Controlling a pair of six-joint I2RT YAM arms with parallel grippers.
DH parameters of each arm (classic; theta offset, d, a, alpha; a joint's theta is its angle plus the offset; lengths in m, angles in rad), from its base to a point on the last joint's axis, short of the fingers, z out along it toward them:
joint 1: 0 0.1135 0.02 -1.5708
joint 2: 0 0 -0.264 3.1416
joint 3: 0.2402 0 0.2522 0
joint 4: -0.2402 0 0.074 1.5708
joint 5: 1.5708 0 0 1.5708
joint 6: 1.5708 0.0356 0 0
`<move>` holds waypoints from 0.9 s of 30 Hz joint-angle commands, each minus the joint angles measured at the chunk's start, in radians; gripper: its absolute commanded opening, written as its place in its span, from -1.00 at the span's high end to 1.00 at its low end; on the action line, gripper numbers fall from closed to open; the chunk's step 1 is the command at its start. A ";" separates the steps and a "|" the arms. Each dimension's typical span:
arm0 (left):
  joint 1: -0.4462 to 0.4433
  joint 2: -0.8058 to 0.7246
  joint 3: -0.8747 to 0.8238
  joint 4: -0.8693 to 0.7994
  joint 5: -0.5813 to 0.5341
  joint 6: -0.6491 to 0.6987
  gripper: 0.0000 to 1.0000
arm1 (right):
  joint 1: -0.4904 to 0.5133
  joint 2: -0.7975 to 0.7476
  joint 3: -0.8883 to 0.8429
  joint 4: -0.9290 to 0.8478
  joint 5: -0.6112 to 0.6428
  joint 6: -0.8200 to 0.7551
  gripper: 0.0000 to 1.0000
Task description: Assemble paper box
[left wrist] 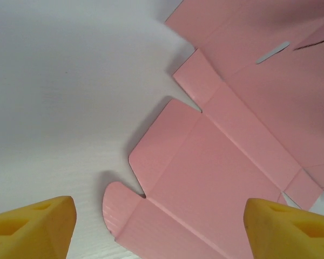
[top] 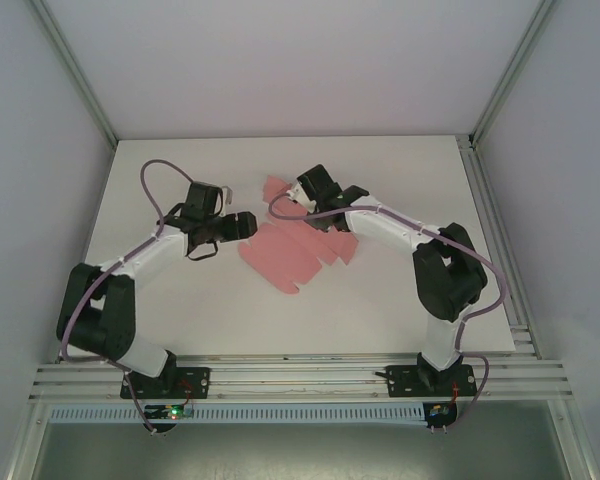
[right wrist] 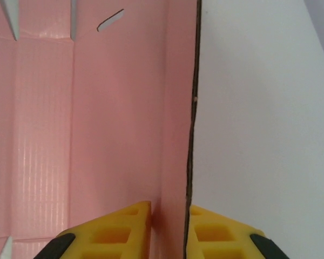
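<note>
The paper box [top: 292,256] is a flat pink creased sheet with many flaps, lying mid-table. My left gripper [top: 242,225] hovers at its left edge and stands wide open. In the left wrist view its yellow fingertips [left wrist: 35,224] straddle a rounded flap and a panel of the sheet [left wrist: 205,178] without touching them. My right gripper [top: 298,190] is at the sheet's far edge. In the right wrist view a raised edge panel [right wrist: 178,108] stands between its pads [right wrist: 135,226]. The jaws are parted slightly wider than the card, which lies against the right pad.
White table [top: 400,300] all round the sheet, with an aluminium frame rail [top: 490,230] along the right side and another across the front. Grey walls close in left and right. A small slit [right wrist: 110,20] is cut in the sheet.
</note>
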 commanded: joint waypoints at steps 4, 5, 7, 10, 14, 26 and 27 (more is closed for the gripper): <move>0.018 0.078 0.088 0.012 0.073 -0.019 -0.57 | 0.000 0.027 0.046 -0.049 0.163 -0.021 0.64; 0.017 0.084 0.091 0.020 0.075 -0.023 -0.57 | 0.001 0.029 0.046 -0.047 0.173 -0.021 0.64; 0.021 0.101 0.109 0.025 0.079 -0.022 -0.57 | 0.006 0.045 0.050 -0.051 0.192 -0.022 0.64; 0.022 0.130 0.146 0.016 0.086 -0.018 -0.57 | 0.003 0.080 0.064 -0.056 0.224 -0.021 0.64; 0.026 0.168 0.182 0.015 0.104 -0.011 -0.57 | -0.002 0.132 0.084 -0.050 0.311 -0.041 0.83; 0.042 0.371 0.391 -0.007 0.175 0.031 -0.55 | -0.003 0.109 0.052 -0.016 0.221 -0.064 1.00; 0.043 0.395 0.417 -0.016 0.181 0.046 -0.51 | -0.005 0.096 0.045 -0.010 0.189 -0.063 1.00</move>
